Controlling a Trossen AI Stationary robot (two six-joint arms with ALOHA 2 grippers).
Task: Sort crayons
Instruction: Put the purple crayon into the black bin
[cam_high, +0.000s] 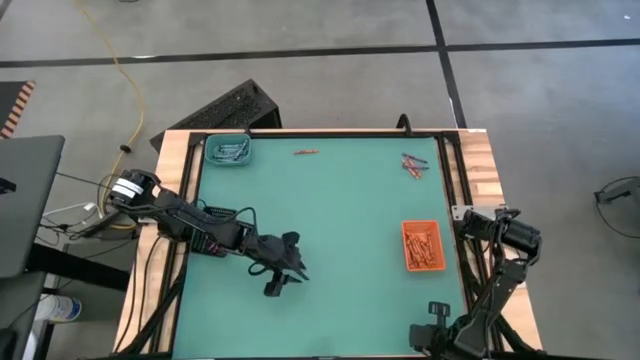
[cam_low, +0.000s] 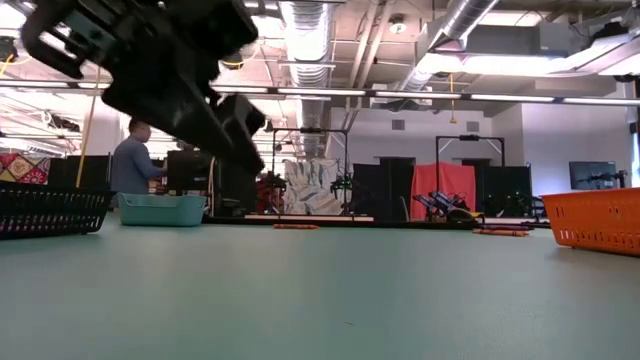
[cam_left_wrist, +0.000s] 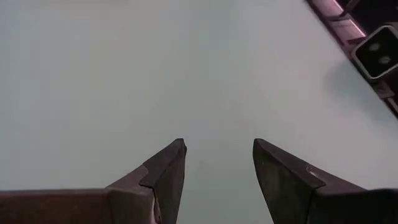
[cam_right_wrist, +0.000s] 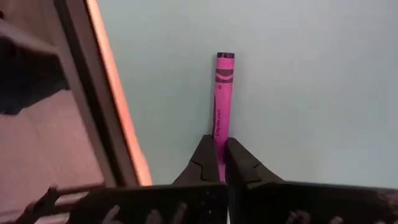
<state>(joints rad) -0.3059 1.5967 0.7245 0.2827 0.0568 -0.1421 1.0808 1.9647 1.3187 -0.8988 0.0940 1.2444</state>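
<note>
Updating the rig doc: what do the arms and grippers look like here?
Both arms are dark with black jointed links. The left arm has a pale cylindrical joint near its base and cabling along it. The left gripper and right gripper each have two dark, pointed, wedge-shaped fingers.

- two dark arms over the green surface (cam_high: 330, 230), each with one end effector: left end effector (cam_left_wrist: 217, 163), right end effector (cam_right_wrist: 221, 158).
- three trays: one teal tray (cam_high: 229, 152), one orange tray (cam_high: 423, 246), one black tray (cam_low: 50, 210).
- one pink-purple crayon (cam_right_wrist: 222, 93) pinched in the right end effector.
- one lone orange-red crayon (cam_high: 306, 152) near the far edge.
- one small cluster of crayons (cam_high: 414, 165), too small to count.
- one person (cam_low: 134, 160) in the room behind.
</note>
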